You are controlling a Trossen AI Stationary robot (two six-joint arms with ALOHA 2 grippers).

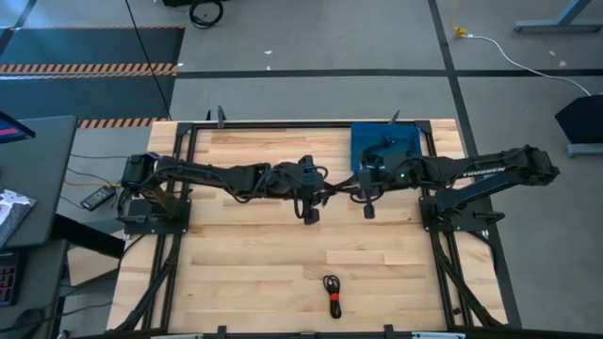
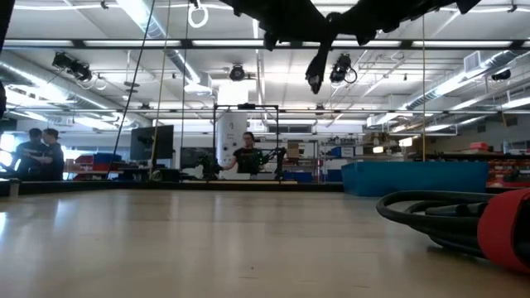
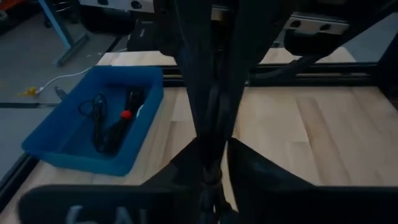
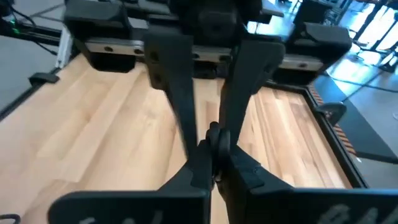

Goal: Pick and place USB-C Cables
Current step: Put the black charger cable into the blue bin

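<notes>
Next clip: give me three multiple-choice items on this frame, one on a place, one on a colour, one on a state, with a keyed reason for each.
1. Where is the cable left on the table?
A. near the front edge
B. beside the tray
C. under the left arm

2. What colour is the tray?
A. red
B. blue
C. white

3. How are the left gripper and the right gripper?
A. both shut, empty
B. right holds a cable
C. both wide open

Key: A, it lies alone front centre; B, blue in the high view; B, the right wrist view shows fingers meeting on a cable.
</notes>
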